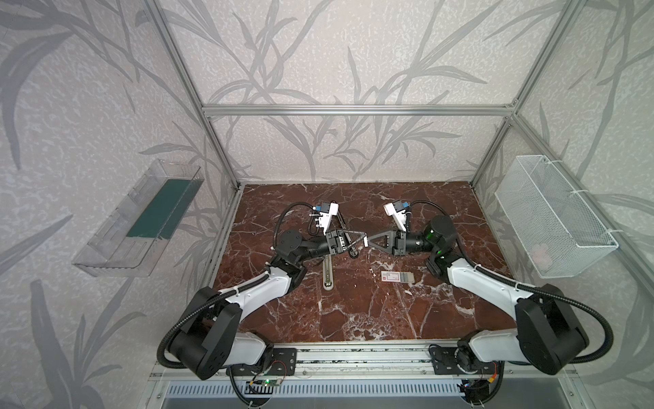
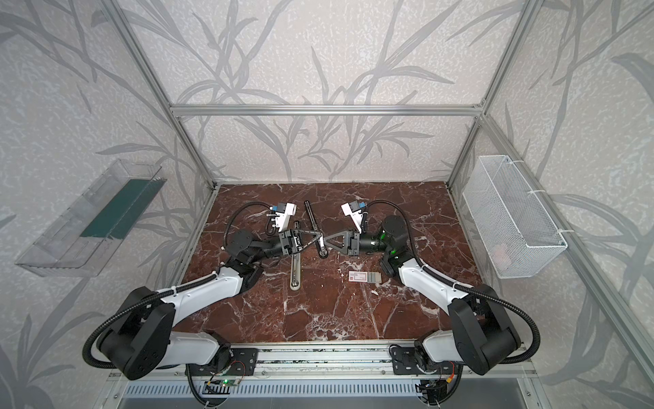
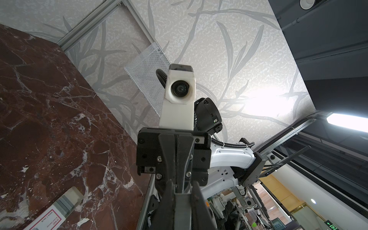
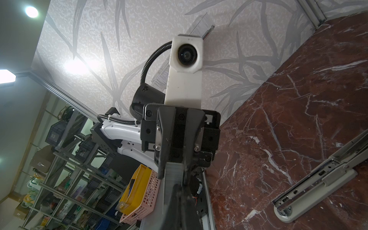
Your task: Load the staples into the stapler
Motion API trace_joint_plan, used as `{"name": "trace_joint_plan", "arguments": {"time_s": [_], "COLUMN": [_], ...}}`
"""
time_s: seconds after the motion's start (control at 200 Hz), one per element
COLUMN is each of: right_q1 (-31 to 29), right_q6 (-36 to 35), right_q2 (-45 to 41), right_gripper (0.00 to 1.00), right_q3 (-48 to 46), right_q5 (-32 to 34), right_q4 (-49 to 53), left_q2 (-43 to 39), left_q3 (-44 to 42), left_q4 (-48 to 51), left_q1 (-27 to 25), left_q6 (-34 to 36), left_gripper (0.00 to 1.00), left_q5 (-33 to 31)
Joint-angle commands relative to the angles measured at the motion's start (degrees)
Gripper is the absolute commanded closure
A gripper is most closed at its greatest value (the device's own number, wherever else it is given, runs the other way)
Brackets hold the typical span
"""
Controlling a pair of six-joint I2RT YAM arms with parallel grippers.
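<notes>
Well to the left of the white staple box [image 1: 396, 277], the grey stapler [image 1: 328, 274] lies flat on the marble table [image 1: 354, 318]. Its far part is hidden under the left arm, and the right wrist view shows its metal channel facing up. Nearer to the box, but behind it toward the back wall, the thin black stapler [image 2: 313, 226] lies slanted.

The left gripper [image 1: 363, 240] hangs above the table, behind the box and a little to its left, over the near end of the black stapler. Its fingers are closed in from both sides on the staples [image 4: 172, 173], a short grey ribbed strip. The right gripper [image 1: 371, 243] meets it tip to tip, almost straight behind the left end of the box. Its fingers are pressed together on the same strip, so the strip is in the air between the two tips.

The box itself lies flat with red print on top. Its right end is slid open, and the spare strips [image 1: 407, 277] show there.
</notes>
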State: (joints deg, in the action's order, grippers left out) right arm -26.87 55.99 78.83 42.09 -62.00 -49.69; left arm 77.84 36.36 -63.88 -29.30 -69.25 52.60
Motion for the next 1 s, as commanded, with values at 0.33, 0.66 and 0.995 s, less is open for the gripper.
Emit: {"name": "trace_joint_plan", "arguments": {"time_s": [0.33, 0.66, 0.995], "right_q1": [3.0, 4.0, -4.6], "right_q6": [-0.3, -26.8, -40.3], "right_q2": [-1.4, -7.5, -6.5], "right_gripper": [0.78, 0.75, 0.74], "right_q3": [-2.4, 3.6, 3.6], "right_q5": [1.0, 12.7, 30.4], "right_q4": [0.1, 43.2, 54.1], "left_q2": [-3.0, -10.9, -9.4], "left_q3": [0.9, 4.8, 15.5], "left_q4": [5.4, 44.9, 84.8], "left_q1": [-0.3, 1.4, 1.2], "left_q6": [3.3, 21.1, 33.1], "left_gripper": [0.9, 0.9, 0.89], "left_q5": [0.2, -10.0, -38.7]}}
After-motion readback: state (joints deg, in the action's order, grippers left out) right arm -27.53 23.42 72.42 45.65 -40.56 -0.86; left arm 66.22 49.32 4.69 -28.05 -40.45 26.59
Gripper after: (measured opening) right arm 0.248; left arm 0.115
